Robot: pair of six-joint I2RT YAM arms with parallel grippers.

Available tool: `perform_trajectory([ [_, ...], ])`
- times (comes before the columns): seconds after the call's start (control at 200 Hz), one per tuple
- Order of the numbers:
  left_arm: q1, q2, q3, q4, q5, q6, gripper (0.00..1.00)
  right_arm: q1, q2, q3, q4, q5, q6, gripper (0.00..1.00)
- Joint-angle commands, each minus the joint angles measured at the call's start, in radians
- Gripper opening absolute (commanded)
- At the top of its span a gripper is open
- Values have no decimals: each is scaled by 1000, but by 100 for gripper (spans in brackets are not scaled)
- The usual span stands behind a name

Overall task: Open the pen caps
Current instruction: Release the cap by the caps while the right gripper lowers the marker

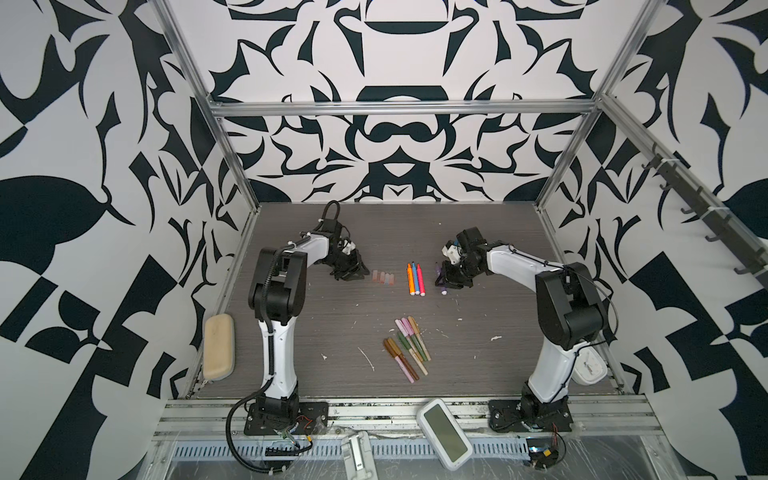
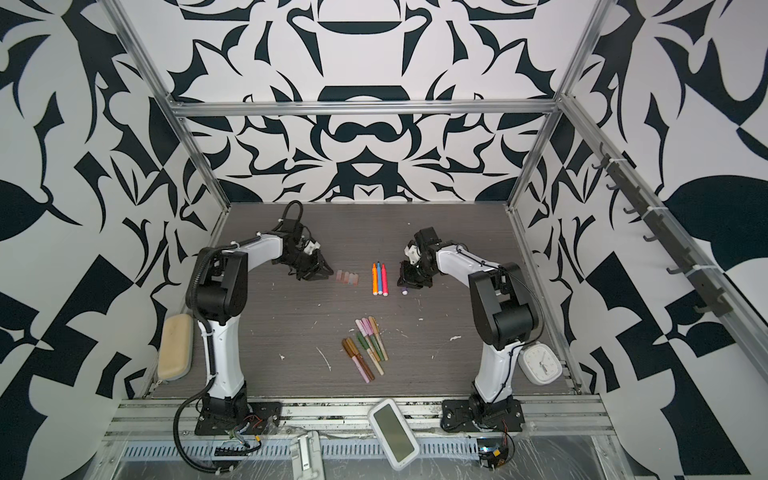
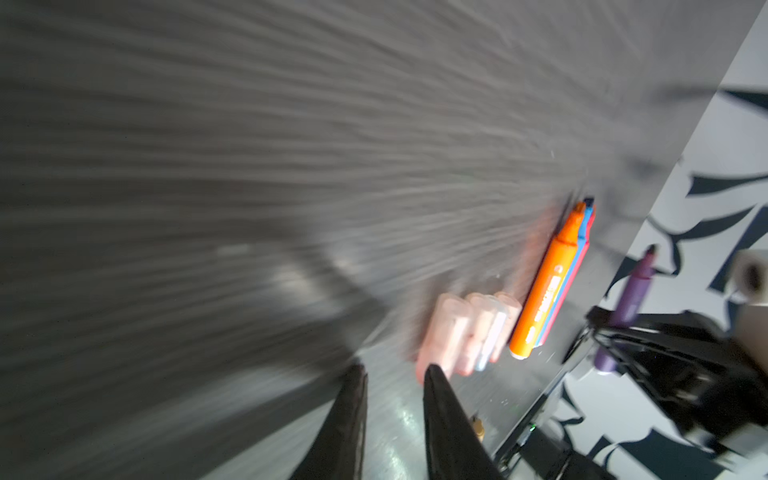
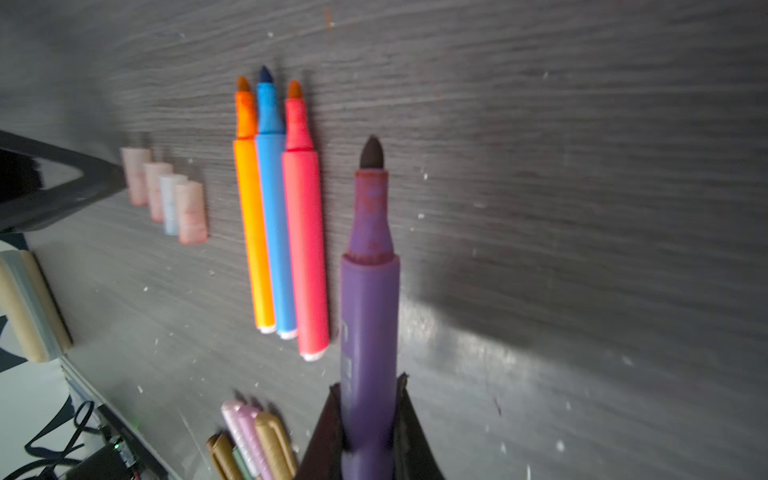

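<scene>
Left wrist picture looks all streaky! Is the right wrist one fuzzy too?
Left wrist view: blur streaks the grey wood-grain table and translucent pale pink caps. Right wrist view: sharper; the purple marker pen in the right hand looks clear.

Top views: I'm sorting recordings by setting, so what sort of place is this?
Probably a robot test cell, not a home: a left arm and a right arm bolted to a front rail, an aluminium frame around the grey table, and black-and-white patterned walls closing it in.
</scene>
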Motion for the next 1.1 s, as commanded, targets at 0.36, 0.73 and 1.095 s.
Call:
perform_trajectory([
  [0.36, 61, -46, -53, 52, 62, -51, 25, 6, 95, 49, 68, -61, -10, 2],
  [0.73, 61, -31, -37, 5, 54, -28, 23, 38, 155, 100, 42, -86, -3, 17],
  [1.095, 61, -28, -29, -11, 48, -23, 23, 40, 152, 96, 43, -94, -4, 38],
])
